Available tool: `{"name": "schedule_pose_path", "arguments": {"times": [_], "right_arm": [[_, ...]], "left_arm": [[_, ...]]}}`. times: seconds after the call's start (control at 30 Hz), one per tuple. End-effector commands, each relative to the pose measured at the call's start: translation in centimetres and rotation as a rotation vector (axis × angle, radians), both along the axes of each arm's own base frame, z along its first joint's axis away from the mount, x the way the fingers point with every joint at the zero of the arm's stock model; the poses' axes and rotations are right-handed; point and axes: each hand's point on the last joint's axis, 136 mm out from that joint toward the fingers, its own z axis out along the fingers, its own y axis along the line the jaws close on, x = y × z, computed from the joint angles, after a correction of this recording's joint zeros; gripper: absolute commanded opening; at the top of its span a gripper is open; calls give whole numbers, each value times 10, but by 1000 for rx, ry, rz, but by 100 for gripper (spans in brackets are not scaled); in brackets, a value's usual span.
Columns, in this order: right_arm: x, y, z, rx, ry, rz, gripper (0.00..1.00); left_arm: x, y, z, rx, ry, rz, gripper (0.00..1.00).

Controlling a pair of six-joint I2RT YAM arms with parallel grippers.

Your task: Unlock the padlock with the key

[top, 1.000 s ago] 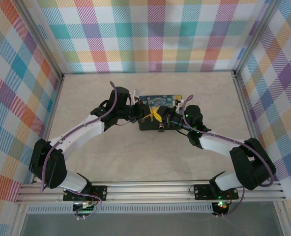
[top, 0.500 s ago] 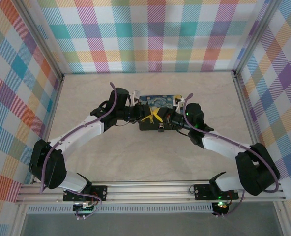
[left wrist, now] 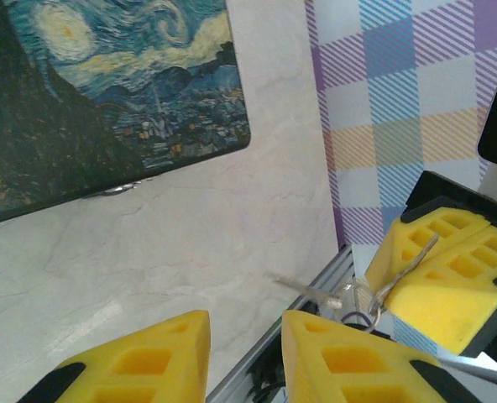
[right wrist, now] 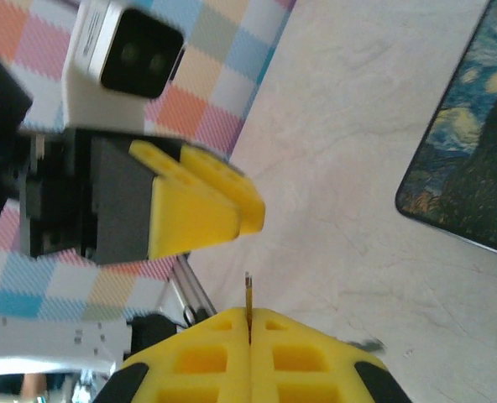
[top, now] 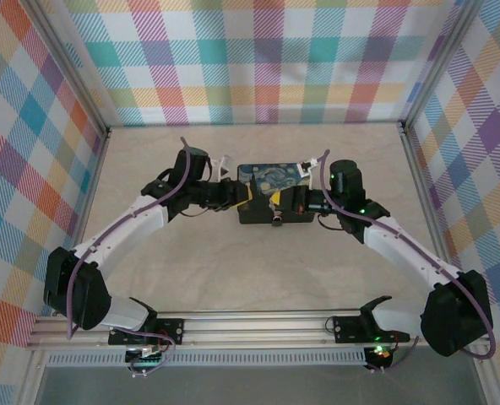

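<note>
**Right gripper has the key, left is open, padlock barely visible**

Counts: 2 grippers, 1 box, 1 key bunch, 1 padlock, all on one table [top: 258, 270].

- The box [top: 275, 175] sits mid-table and is black with a painted night-sky lid. In the top view the two grippers face each other over it with a gap between them, the left gripper [top: 248, 196] coming from 9 o'clock and the right gripper [top: 285, 199] from 3 o'clock.
- Right gripper [right wrist: 248, 315]: the yellow pads are pressed flat together, pinching the key [right wrist: 248, 294]. A thin metal sliver sticks out of the seam toward 12 o'clock.
- From the left wrist, the right gripper [left wrist: 400, 281] is at 3 o'clock. The key [left wrist: 341, 298] hangs out of its tip with a ring, a wire loop and a thin blade pointing to 9 o'clock.
- Left gripper [left wrist: 244, 336]: the fingers are spread with bare table showing through the gap, and nothing is held. From the right wrist it [right wrist: 248, 214] sits at 10 o'clock, close to the key tip but apart from it.
- The padlock [top: 277, 220] is a tiny dark and pale speck at the box's 6 o'clock edge in the top view.

Hard to make out:
- The padlock's shackle and keyhole are too small to resolve, so it is not clear whether it is locked.
- The number of keys on the ring can't be counted.
- The box [left wrist: 106, 92] is cut off at 12 and 9 o'clock in the left wrist view. A small metal bit at its lower edge can't be identified.
- The box [right wrist: 475, 143] is cut off at 3 o'clock in the right wrist view.
</note>
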Motion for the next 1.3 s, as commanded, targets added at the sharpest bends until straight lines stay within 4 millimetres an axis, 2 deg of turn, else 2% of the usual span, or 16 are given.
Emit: {"name": "schedule_pose_path", "arguments": {"times": [0.0, 0.13, 0.3, 0.6, 0.83, 1.1, 1.27], "right_arm": [[-30, 4, 7, -19, -128, 212, 6], [-44, 6, 16, 4, -185, 315, 6], [-51, 8, 17, 22, -197, 379, 6], [-46, 13, 10, 10, -169, 418, 4], [-41, 16, 12, 11, -155, 420, 5], [-37, 16, 11, 4, -143, 411, 5], [-38, 16, 12, 8, -141, 413, 5]], "left_arm": [[-7, -11, 22, -55, -63, -121, 28], [-6, -19, 32, -106, -86, -159, 28], [-7, -27, 41, -159, -110, -202, 28], [-16, -37, 56, -223, -143, -266, 27], [-27, -46, 49, -212, -143, -318, 27], [-33, -49, 53, -214, -163, -339, 26], [-36, -51, 45, -184, -156, -352, 24]]}}
